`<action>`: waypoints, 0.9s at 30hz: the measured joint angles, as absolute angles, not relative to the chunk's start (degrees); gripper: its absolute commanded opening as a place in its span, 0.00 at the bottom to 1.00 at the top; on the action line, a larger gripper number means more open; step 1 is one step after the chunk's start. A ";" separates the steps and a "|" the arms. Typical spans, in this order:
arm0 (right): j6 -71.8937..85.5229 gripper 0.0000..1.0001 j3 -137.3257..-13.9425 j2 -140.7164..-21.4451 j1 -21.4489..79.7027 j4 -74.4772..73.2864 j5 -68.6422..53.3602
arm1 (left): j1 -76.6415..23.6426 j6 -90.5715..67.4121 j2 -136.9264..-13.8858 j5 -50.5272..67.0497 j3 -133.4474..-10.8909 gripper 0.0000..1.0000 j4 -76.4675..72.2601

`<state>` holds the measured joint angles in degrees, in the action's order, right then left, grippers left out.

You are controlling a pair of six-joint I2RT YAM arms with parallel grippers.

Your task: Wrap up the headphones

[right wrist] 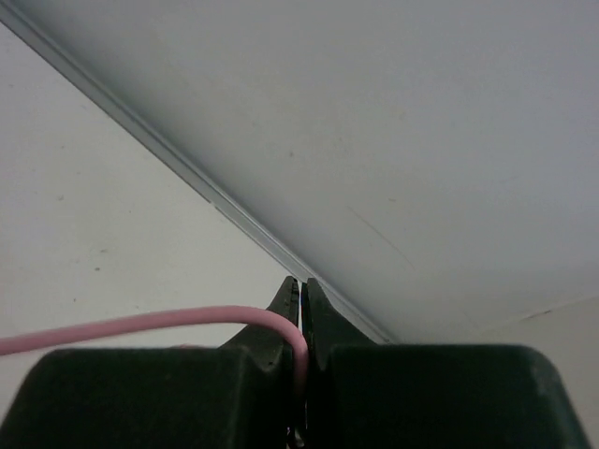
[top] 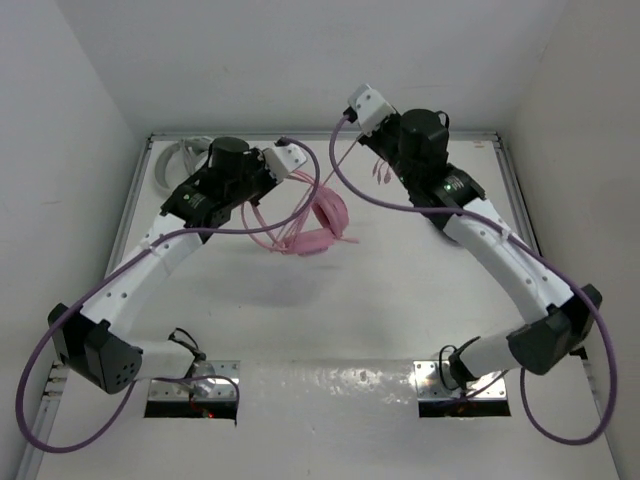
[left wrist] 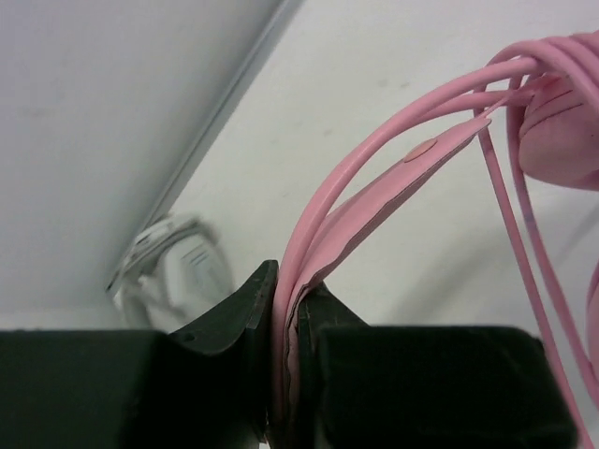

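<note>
ok so the pink headphones (top: pixel 322 222) are over the rear-middle of the table (top: pixel 400 300), between the two arms. Can't tell if the earcups sit on the table or hang just above it.

Left gripper (left wrist: pixel 285 290) is clamped on the headband (left wrist: pixel 374 196). In the wrist cam the band is squeezed btwn the two black fingers w/ a strand of the cable pinched in alongside it. From there the band arcs up and away to the right, ending at an earcup (left wrist: pixel 562 131) in the top right corner. So the long axis goes from the left gripper diagonally out toward the table middle, band end at the gripper, cup end pointing away from it. From the top cam it's a slant from upper left to lower right.

Several strands of thin pink cable (right wrist: pixel 140 323) follow the band's curve, and a few loops dangle below the left gripper in the top cam.

Right gripper (right wrist: pixel 301 290) is closed tight on the cable. The cable comes in from the left, bends over and drops btwn the fingertips. That gripper faces the back wall, off to the right of the headphones.

Also a grey-white coil of cable lies in the far left corner, well apart from the pink headphones.
</note>
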<state>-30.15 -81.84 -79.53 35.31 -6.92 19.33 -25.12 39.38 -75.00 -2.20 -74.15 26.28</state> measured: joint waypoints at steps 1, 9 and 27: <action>-29.02 0.00 -83.53 -81.30 33.28 -7.49 17.63 | -26.13 38.87 -74.37 -0.49 -74.70 0.00 27.62; -22.46 0.10 -88.51 -93.38 28.16 -11.51 2.48 | -28.03 33.85 -75.61 13.04 -85.06 0.00 41.98; 6.76 0.59 -59.46 -101.95 28.73 30.76 -33.61 | -27.99 12.10 -91.39 26.46 -126.63 0.00 55.68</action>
